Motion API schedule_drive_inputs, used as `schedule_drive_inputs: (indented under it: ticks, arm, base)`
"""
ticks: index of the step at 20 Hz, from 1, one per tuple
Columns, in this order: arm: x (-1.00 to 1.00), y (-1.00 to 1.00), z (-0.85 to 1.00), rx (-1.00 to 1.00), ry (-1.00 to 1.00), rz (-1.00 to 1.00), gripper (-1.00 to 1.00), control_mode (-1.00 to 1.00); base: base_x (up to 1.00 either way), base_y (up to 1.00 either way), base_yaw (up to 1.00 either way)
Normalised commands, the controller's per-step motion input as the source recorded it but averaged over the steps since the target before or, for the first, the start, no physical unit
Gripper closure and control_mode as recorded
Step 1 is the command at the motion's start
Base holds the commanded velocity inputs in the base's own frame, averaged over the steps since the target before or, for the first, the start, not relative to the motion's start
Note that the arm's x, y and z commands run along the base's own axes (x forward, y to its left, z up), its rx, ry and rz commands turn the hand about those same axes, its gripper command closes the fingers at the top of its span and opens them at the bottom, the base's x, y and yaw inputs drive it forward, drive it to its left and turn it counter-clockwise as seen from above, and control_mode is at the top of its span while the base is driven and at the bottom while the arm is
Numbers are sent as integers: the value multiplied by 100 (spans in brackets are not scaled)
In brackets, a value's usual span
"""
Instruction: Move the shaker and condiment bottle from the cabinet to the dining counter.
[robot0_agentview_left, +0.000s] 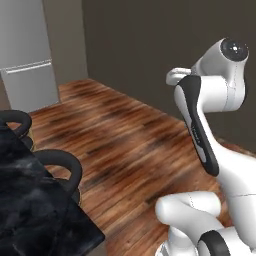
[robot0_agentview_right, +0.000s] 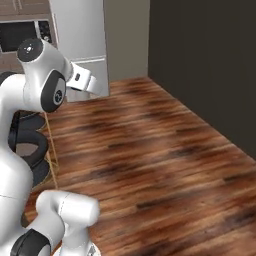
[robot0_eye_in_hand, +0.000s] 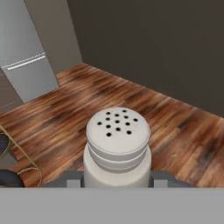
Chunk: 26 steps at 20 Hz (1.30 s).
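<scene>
Above streaked wood floor (robot0_eye_in_hand: 131, 100), gripper (robot0_eye_in_hand: 117, 181) clasping domed, perforated white shaker (robot0_eye_in_hand: 117, 146)

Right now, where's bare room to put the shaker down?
The shaker sits upright between the gripper fingers. Nearest bare patch is the dining counter, the black marble slab at lower left of the left base view. Its far edge is crowded by dark stools. Beyond lies bare wood floor up to the fridge.

Glossy white rounded arm (robot0_agentview_left: 220, 95) segments, black curved joint panels, dark round end caps, smooth shells
</scene>
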Motion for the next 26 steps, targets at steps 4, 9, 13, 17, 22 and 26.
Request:
schedule_drive_inputs:
  ticks: [4, 9, 13, 17, 22, 26]
  arm:
    - [0, 0, 0, 0, 0, 0, 100, 100]
    - [0, 0, 0, 0, 0, 0, 100, 100]
    - [0, 0, 0, 0, 0, 0, 100, 100]
    - [0, 0, 0, 0, 0, 0, 100, 100]
    - [0, 0, 0, 0, 0, 0, 100, 100]
    - [0, 0, 0, 0, 0, 0, 100, 100]
  base:
    - [71, -1, 46]
    - [67, -2, 50]
    - [54, -20, 49]
    - [43, -29, 45]
    - [38, -23, 56]
    - [28, -16, 74]
